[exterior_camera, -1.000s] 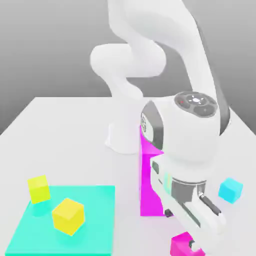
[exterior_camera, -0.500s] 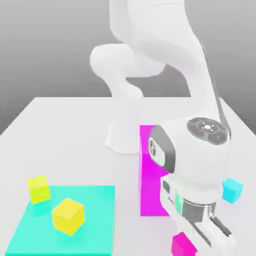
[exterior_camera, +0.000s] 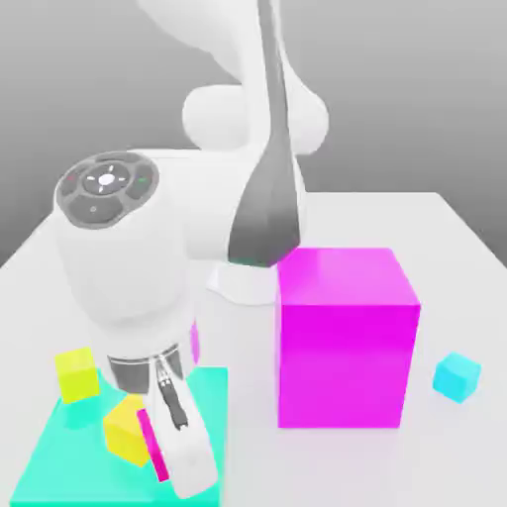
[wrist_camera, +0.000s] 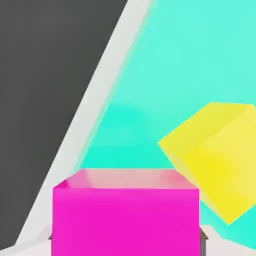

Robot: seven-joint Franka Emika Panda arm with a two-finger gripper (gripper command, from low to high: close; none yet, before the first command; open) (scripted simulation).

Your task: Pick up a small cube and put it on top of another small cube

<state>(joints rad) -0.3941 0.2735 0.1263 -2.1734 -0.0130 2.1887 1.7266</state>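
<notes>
My gripper [exterior_camera: 164,457] is shut on a small magenta cube [exterior_camera: 152,444], which hangs just over the cyan mat [exterior_camera: 59,460] at the exterior view's lower left. In the hand view the magenta cube [wrist_camera: 125,217] sits between the fingers, close beside a yellow cube [wrist_camera: 215,160] that rests tilted on the cyan mat [wrist_camera: 175,65]. That yellow cube [exterior_camera: 123,426] lies right next to the held cube, partly hidden by the hand. A smaller yellow cube [exterior_camera: 77,373] sits at the mat's far left corner. A small cyan cube [exterior_camera: 456,375] lies on the table at the exterior view's right.
A large magenta block [exterior_camera: 347,337] stands in the middle of the white table [exterior_camera: 465,277], in front of the arm's base [exterior_camera: 243,282]. The table's near edge [wrist_camera: 75,145] runs close beside the mat, with dark ground beyond it.
The gripper closed on the small magenta cube at the exterior view's lower right. The arm then swung left with it, over the cyan mat beside the yellow cube.
</notes>
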